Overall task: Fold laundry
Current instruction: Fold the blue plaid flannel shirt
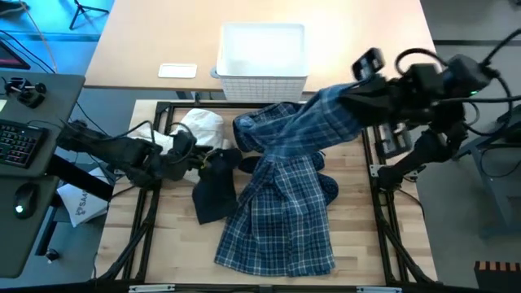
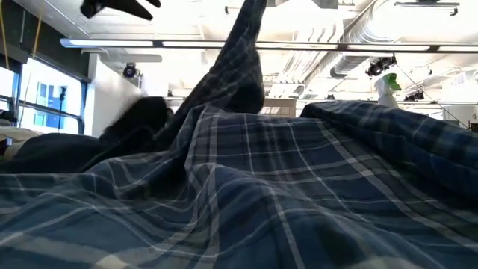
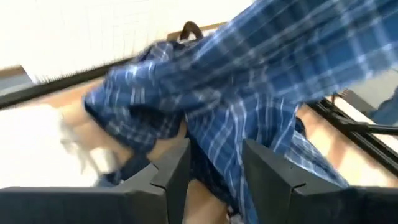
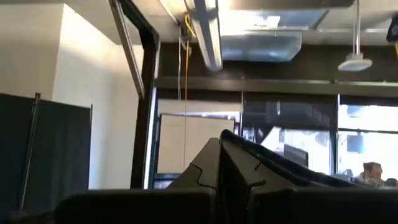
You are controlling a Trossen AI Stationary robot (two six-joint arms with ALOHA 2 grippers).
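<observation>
Fold barely begun imo: my right gripper, fingers pressed together pinching cloth, holds one end of the blue-and-white plaid cotton shirt up at right; rest lies rumpled mid-table. My left gripper at left w/ fingers parted, nothing held. Crumpled dark navy garment and white cloth wad left of it, unfolded. High view shows the white lattice plastic basket at far edge; low view mostly plaid.

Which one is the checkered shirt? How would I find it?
Look at the wooden table just below the white basket. The plaid shirt is the big cloth spread down the middle, one end lifted by the right gripper. It alone has blue-and-white checks; the dark piece and white cloth beside it are plain.
</observation>
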